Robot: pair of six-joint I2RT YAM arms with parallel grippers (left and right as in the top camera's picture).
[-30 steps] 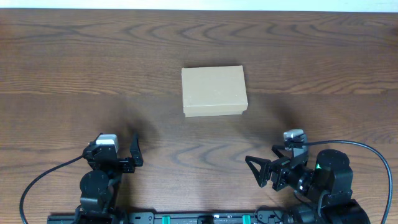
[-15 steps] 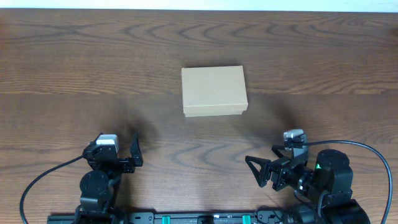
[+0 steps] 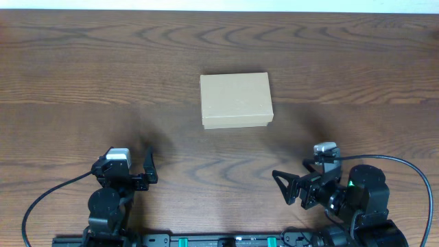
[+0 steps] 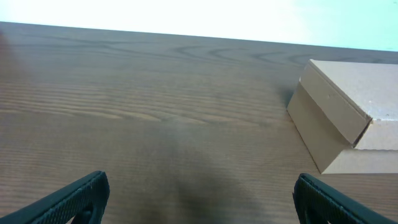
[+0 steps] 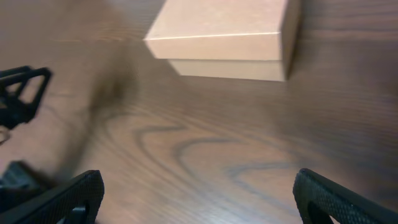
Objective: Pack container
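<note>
A dark wood-grain counter [image 3: 82, 75] fills the overhead view, with a pale strip of background along its far edge. The box [image 3: 236, 101] lies flat near the middle of the counter. It is plain tan cardboard, its lid is down, and its long sides run roughly left to right. It touches nothing but the counter.

Both arms sit at the near edge, well apart from the box, one to each side of it. The left end effector [image 4: 199, 190] is spread wide and holds nothing. In its wrist view the two dark fingertips [image 4: 84, 193] stand at the lower corners with bare wood between them, and the box shows at the right edge, with the seam of the lid visible along its side. The right end effector [image 5: 199, 186] is likewise fully apart and empty. From its wrist camera the box sits ahead at the top of the frame, and part of the left arm [image 5: 18, 93] shows at the left edge.

A black cable [image 3: 41, 202] loops out from each arm's wrist. A small green light [image 3: 351, 184] glows on the right arm.
</note>
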